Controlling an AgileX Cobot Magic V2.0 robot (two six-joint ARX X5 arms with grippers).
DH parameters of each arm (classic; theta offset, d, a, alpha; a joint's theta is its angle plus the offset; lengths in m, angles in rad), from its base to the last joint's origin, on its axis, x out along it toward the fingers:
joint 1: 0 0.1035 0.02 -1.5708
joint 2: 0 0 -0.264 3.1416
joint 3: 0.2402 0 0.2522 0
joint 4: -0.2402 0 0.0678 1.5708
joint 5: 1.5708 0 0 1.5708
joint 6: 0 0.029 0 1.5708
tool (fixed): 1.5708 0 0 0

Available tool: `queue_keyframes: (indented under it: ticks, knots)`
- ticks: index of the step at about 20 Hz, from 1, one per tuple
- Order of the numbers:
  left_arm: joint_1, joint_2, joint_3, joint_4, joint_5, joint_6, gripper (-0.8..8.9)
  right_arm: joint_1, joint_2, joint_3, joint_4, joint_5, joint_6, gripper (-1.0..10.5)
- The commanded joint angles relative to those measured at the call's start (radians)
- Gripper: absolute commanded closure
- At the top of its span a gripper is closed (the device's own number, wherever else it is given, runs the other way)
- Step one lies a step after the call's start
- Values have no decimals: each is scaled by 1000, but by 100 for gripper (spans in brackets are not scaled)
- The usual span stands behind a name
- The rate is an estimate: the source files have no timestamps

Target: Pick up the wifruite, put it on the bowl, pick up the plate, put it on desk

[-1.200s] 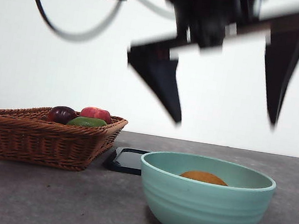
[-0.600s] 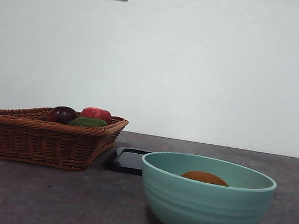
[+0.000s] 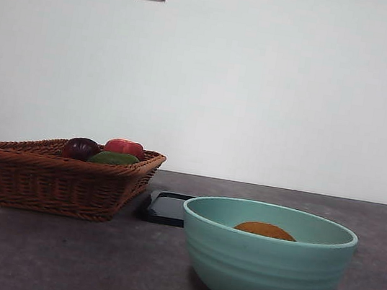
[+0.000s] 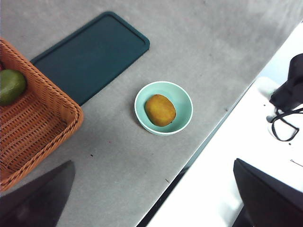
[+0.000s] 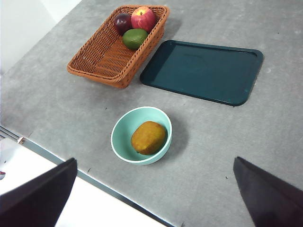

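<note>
The wifruite (image 5: 148, 137) lies lengthwise in the bowl (image 5: 121, 147); both grippers hang spread apart.

Open desk (image 5: 57, 94) around bowl (image 5: 120, 142); basket (image 5: 102, 61) seemingly well apart.

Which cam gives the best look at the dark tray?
Right wrist view: the whole tray shows, lying flat beside the basket. The left wrist view shows most of it, with the basket hiding one corner. The front view shows only an edge-on sliver.
</note>
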Motion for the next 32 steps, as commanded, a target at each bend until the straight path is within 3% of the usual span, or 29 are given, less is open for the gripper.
queue_keyframes:
  ticks: [1, 8, 13, 16, 21, 32]
  knots:
    - [-12, -93, -53, 23, -42, -26, 252, 4, 1, 19, 20, 0, 2, 281]
    - [-12, -396, -282, 104, -86, -80, 252, 4, 2, 19, 29, 1, 4, 282]
    - [-12, -506, -376, 123, -86, -79, 252, 4, 3, 19, 27, 9, 17, 282]
    - [-12, -526, -389, 124, -86, -73, 252, 4, 3, 19, 26, 53, 30, 282]
    - [-12, -529, -389, 127, -86, -45, 252, 4, 49, 19, 27, 57, 55, 282]
    - [-12, -529, -389, 126, -86, -46, 252, 20, 420, 19, 93, 14, 21, 282]
